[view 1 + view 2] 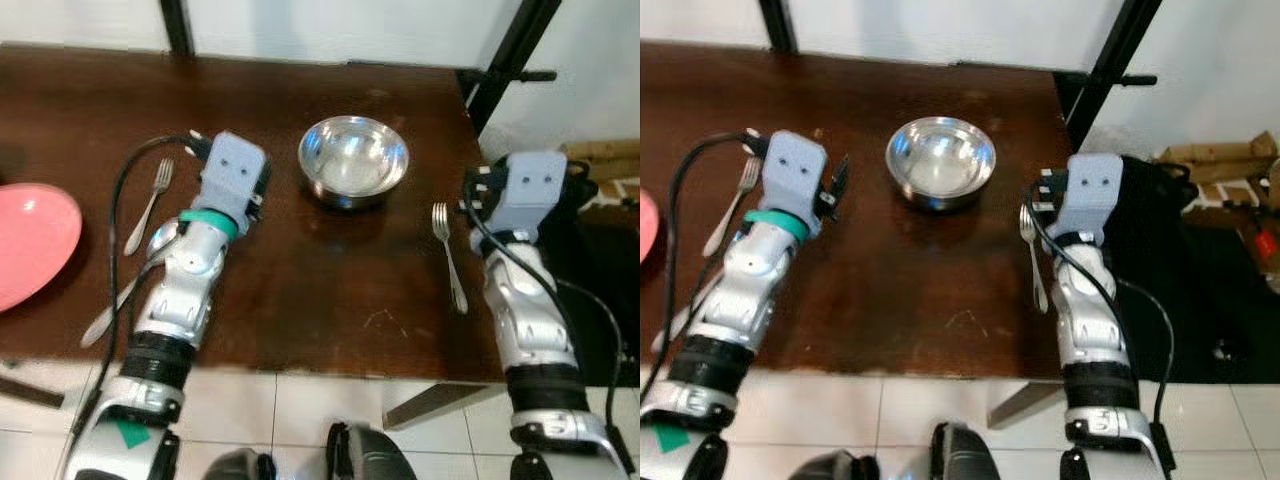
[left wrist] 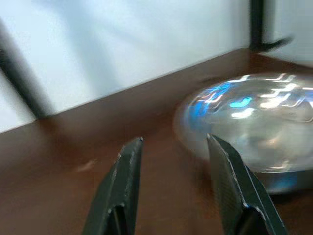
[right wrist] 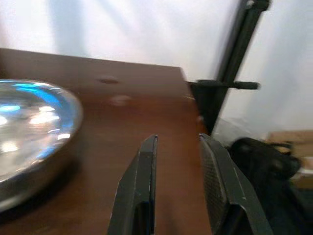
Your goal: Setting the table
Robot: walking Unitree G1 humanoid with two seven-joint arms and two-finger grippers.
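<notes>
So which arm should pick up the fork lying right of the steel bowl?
Probably the right. The right gripper, jaws open and empty, hovers just beside that fork. The left gripper sits across the steel bowl, nearer the other fork.

A shiny steel bowl [image 1: 353, 160] is set upright at the far centre of a dark wooden table [image 1: 300, 290]. One fork [image 1: 449, 256] is laid to its right, another fork [image 1: 149, 204] to its left. A pink plate [image 1: 30, 240] is placed at the left edge.
</notes>
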